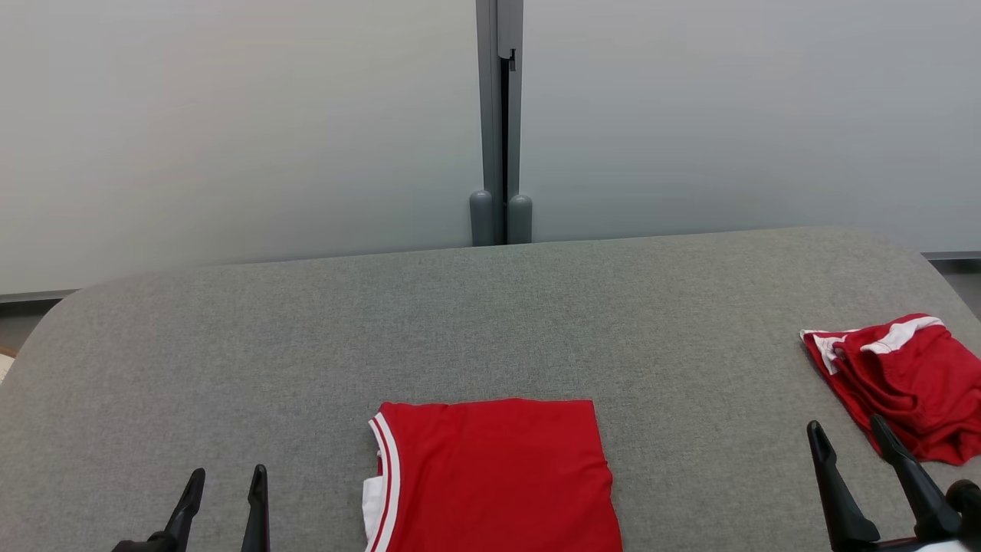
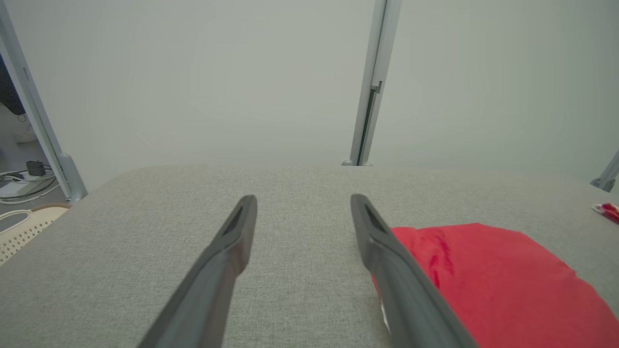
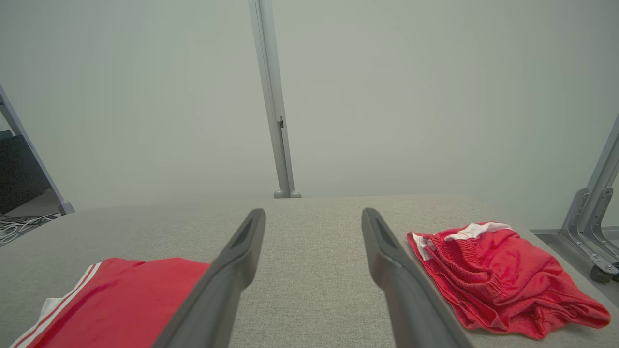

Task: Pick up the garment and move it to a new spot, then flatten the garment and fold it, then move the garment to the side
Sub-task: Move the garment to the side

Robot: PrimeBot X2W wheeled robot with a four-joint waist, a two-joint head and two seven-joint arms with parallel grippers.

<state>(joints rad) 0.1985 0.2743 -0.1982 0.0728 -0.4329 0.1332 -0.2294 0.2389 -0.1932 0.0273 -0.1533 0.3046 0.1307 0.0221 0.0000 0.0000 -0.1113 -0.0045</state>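
A red garment (image 1: 498, 475) with white-striped trim lies neatly folded into a flat rectangle at the near middle of the grey padded table (image 1: 490, 322). It shows as well in the left wrist view (image 2: 493, 275) and the right wrist view (image 3: 121, 299). A second red garment (image 1: 897, 383) with white trim lies crumpled near the table's right edge (image 3: 498, 275). My left gripper (image 1: 230, 470) hovers open to the left of the folded piece (image 2: 303, 198), holding nothing. My right gripper (image 1: 844, 422) is open and empty (image 3: 313, 211), between the two garments and close beside the crumpled one.
A pale partition wall with a grey post (image 1: 500, 123) stands right behind the table. A white basket (image 2: 24, 227) and floor cables sit off the table's left end. A metal frame leg (image 3: 595, 208) stands beyond the right end. Bare table stretches across the far half.
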